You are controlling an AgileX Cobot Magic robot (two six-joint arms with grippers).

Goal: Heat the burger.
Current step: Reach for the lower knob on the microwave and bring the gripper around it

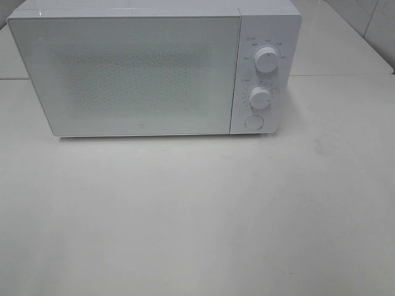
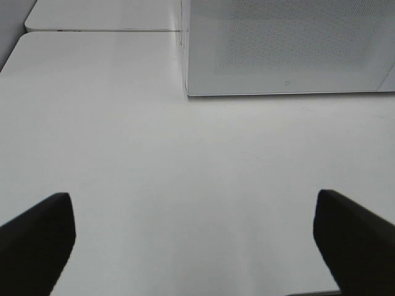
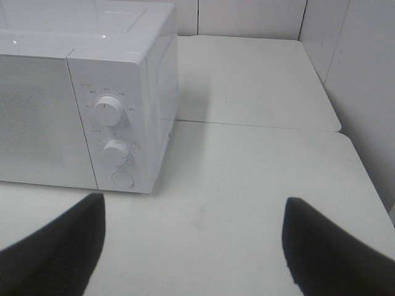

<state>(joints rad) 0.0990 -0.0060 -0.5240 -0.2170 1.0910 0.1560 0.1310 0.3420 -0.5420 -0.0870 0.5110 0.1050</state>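
A white microwave [image 1: 142,74], door closed, stands on a white table [image 1: 197,216]. In front of it, the left gripper [image 2: 194,246] and right gripper [image 3: 194,246] hang above the tabletop, jaws wide apart, holding nothing. The burger is out of sight, so its place cannot be told.

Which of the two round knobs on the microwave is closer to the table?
The lower knob. It sits just above the round button, while the upper knob is near the top of the microwave.
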